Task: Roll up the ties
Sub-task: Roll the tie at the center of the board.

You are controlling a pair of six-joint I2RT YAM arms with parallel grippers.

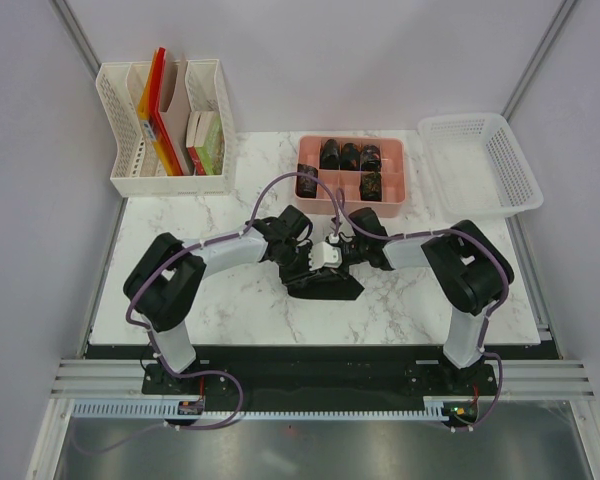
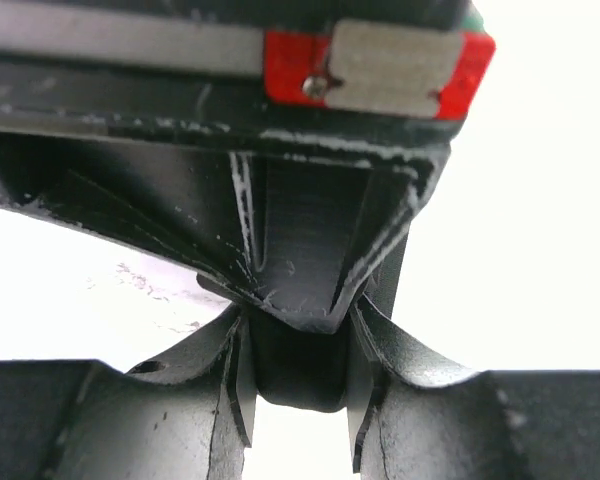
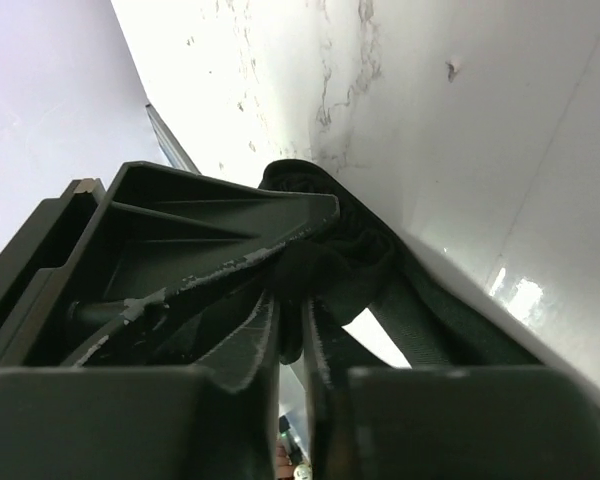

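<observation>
A blackish tie (image 1: 325, 287) lies bunched on the marble table just in front of both grippers. My left gripper (image 1: 306, 258) and right gripper (image 1: 341, 251) meet tip to tip over its far end. In the left wrist view my left gripper (image 2: 298, 385) is shut on a dark band of the tie (image 2: 295, 365), with the right gripper's body directly above it. In the right wrist view my right gripper (image 3: 292, 325) is shut on a fold of the tie (image 3: 380, 255), which loops off to the right. Several rolled ties (image 1: 349, 156) sit in a pink tray (image 1: 407, 176).
A white mesh basket (image 1: 480, 165) stands at the back right. A white file organizer (image 1: 165, 125) with folders and books stands at the back left. The pink tray is close behind the grippers. The table (image 1: 227, 290) is white marble.
</observation>
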